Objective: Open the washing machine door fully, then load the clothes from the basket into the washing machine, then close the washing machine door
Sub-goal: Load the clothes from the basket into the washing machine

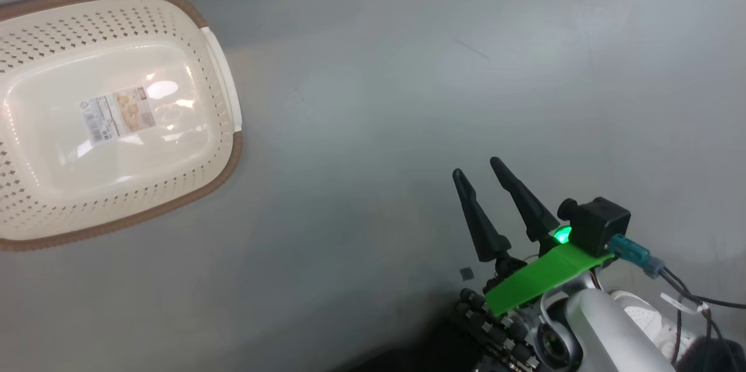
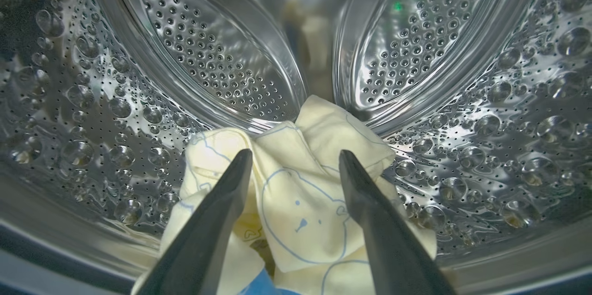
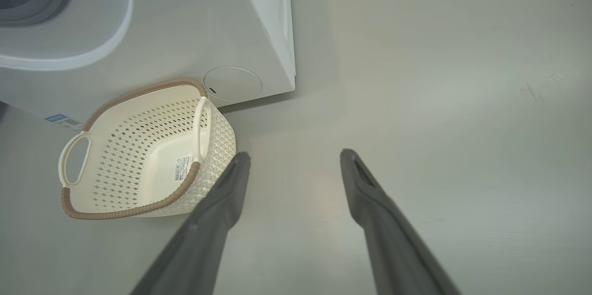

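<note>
Deep in the drum (image 2: 92, 114) lie the clothes (image 2: 305, 193), a crumpled pale-yellow heap with thin blue line drawings and a patch of bright blue at its near edge. It rests on the dimpled steel wall, just before the drum's shiny ribs. The left gripper (image 2: 296, 154) reaches in over the heap with its fingers spread wide and the cloth showing between them; whether they touch it I can't tell.

Outside, the white washer (image 3: 185, 31) stands on a smooth grey floor (image 1: 466, 69) with a dull sheen and a few faint scuffs. A round cover (image 3: 232, 83) sits low on its front. The basket (image 1: 236, 150) stands on the floor just beside the washer's front, its bare bottom showing a label (image 1: 116, 115).

The right gripper (image 1: 477, 167) hangs above open floor, well apart from the basket, fingers parted and holding nothing.
</note>
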